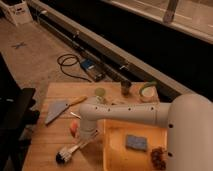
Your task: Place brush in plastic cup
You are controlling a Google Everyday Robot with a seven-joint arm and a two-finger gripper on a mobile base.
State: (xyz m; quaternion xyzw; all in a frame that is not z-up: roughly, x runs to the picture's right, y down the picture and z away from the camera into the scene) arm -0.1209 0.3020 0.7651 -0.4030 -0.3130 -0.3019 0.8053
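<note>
The brush (69,152) lies on the wooden table (45,142) at the front left. Its dark round head points to the front left and its pale handle runs up and right under my arm. My gripper (88,136) hangs at the end of the white arm, right over the far end of the brush handle and mostly hidden by the wrist. The pale green plastic cup (100,93) stands upright near the table's back edge, well behind the gripper.
A yellow-handled scraper (59,109) lies at the back left. A reddish fruit (74,129) sits next to the gripper. A yellow tray (117,159) at the right holds a blue sponge (135,142) and grapes (159,157). A dark cup (125,87) and a bowl (147,91) stand at the back.
</note>
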